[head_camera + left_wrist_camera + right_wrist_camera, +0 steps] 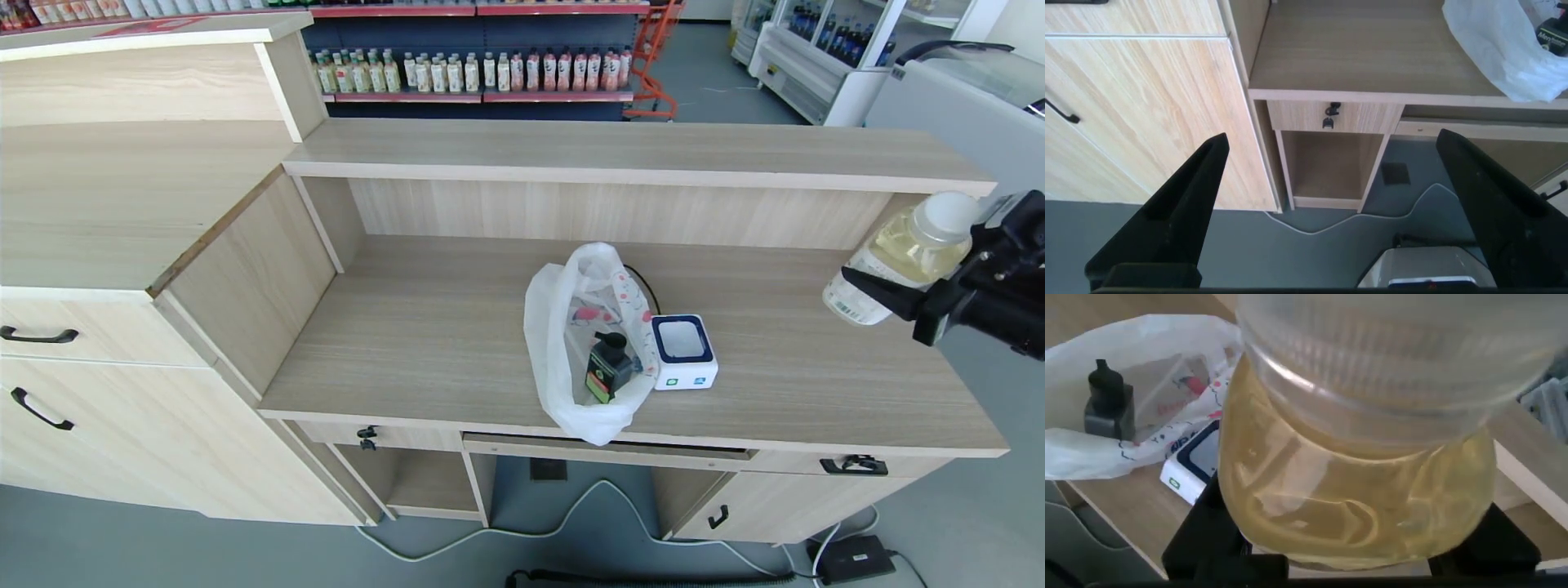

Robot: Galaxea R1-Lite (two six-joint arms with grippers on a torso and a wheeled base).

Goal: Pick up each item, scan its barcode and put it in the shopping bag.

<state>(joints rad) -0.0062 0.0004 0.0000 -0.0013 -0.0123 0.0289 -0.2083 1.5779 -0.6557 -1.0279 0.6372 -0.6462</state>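
Left wrist view shows the left gripper with its jaws spread wide, holding nothing, above grey floor in front of the desk and its small keyed drawer. On the desk's middle lies a white shopping bag with pink and red prints, mouth open. Inside it is a dark pump bottle with a red and green label; its writing is too small to read. Just beside the bag stands the white barcode scanner, with green and blue marks on its front. At the right, the right gripper has its jaws clamped on a clear bottle of yellow liquid, tilted, held above the desk's right end, its barcode label near the base. Behind stand store shelves of drinks.
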